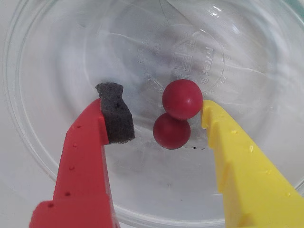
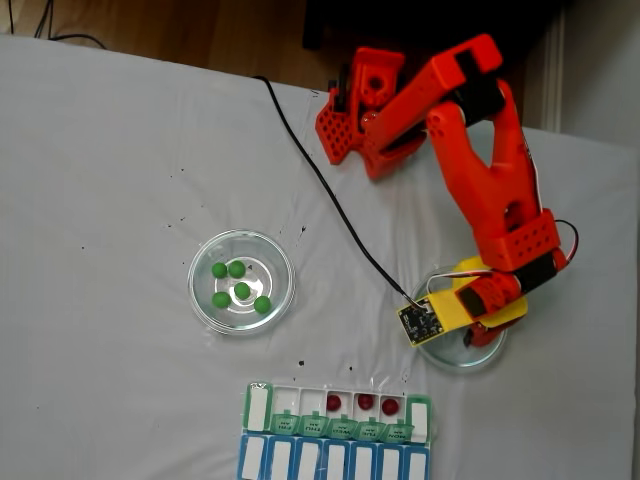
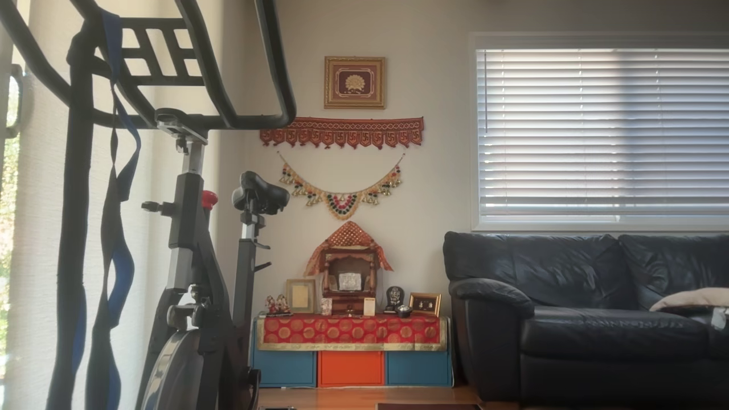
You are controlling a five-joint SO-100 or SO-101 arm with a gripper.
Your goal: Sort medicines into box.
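Wrist view first: the gripper [image 1: 161,111] is down inside a clear glass dish [image 1: 57,156], spread wide, red finger with a dark foam pad [image 1: 115,114] on the left and yellow finger on the right. Two dark red balls [image 1: 176,114] sit touching each other between the fingers, the upper one right against the yellow tip, nothing pinched.

Fixed view from above: the worktop [image 2: 110,160] is covered in a wrinkly white cloth with a few dark specks. The orange arm [image 2: 480,170] reaches over the small dish [image 2: 452,358] at the right. A second dish [image 2: 242,281] holds five green balls [image 2: 240,287]. The pill box [image 2: 335,430] sits at the bottom edge, three red balls [image 2: 364,402] in its open compartments. A black cable [image 2: 320,170] crosses the cloth.

Other view: just a living room, exercise bike [image 3: 188,256], black sofa [image 3: 586,313], blinds [image 3: 601,131], little shrine [image 3: 348,279].
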